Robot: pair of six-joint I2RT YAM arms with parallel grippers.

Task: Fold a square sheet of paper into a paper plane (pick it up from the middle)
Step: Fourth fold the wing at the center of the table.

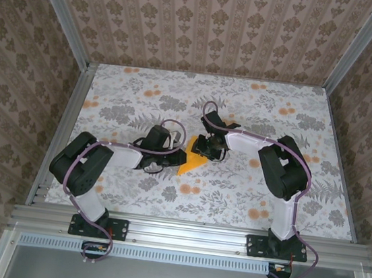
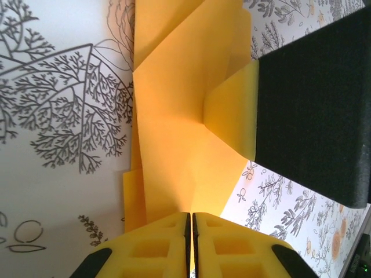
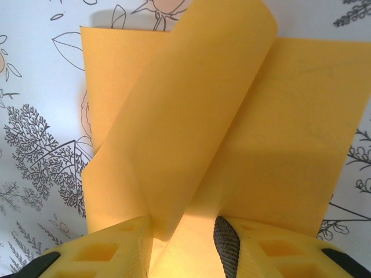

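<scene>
The left end effector (image 2: 191, 243) is clenched; its two yellow fingers (image 2: 151, 249) meet at the bottom centre of the left wrist view with only a hairline slit between them, and a raised ridge of the sheet of paper (image 1: 193, 163) runs straight down into that slit, so it is grasping the paper at its edge. The right end effector (image 3: 182, 243) stands partly open at the bottom of the right wrist view; a curled flap of the paper rises between its fingers and leans on the left one, while a clear gap separates the flap from the dark ribbed pad (image 3: 227, 243) on the other, so it is released, not pinching.

In the top view the paper lies on the desk (image 1: 246, 201) at the centre of the frame, between the two end effectors and touching both. It is thin, smooth, matte orange-yellow, and partly folded; one panel lies flat, another lifts in a soft roll with a rounded top edge, and sharp diagonal creases show in the left wrist view. There, at the right of the frame, a yellow fingertip of the right end effector juts from its broad black body (image 2: 313, 110) with a fine grainy surface.

The fingers are moulded yellow plastic with square recesses and black corners; the desk carries a white cloth printed with grey leafy sprigs and small orange blossoms.
</scene>
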